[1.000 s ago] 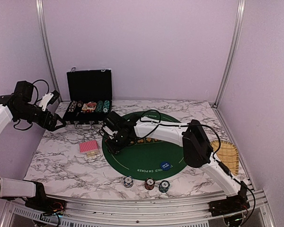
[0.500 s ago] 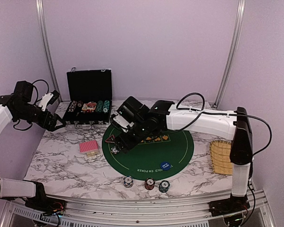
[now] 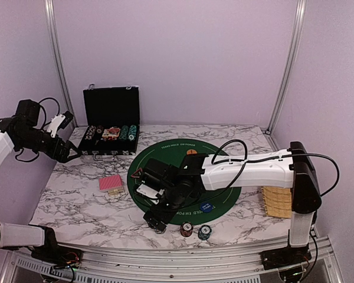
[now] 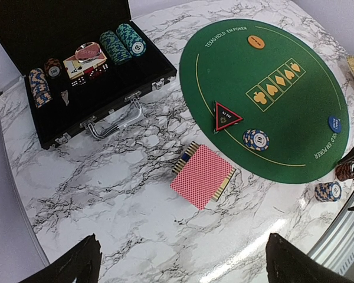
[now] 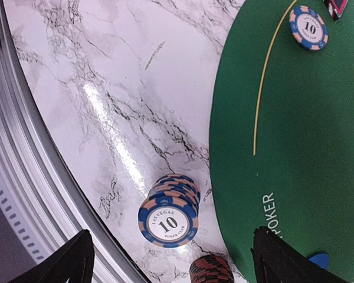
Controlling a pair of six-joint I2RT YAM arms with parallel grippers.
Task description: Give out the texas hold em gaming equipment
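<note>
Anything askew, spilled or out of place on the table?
The red-backed cards beside the green mat lie as an uneven pile, lower cards poking out along two edges. Nothing looks spilled or damaged.

You have the hinged case (image 3: 111, 109) at the far left of the worktop (image 3: 76, 206), the mat (image 4: 295, 135) in the middle and the tray (image 3: 275, 203) to the mat's right. The deck of cards (image 4: 202, 175) lies on the worktop just left of the mat. The triangular marker (image 4: 226, 116) sits on the mat's left edge, with a chip stack (image 4: 256, 140) just near of it. A row of chip stacks (image 3: 187, 229) stands on the worktop, off the mat's near edge.
</note>
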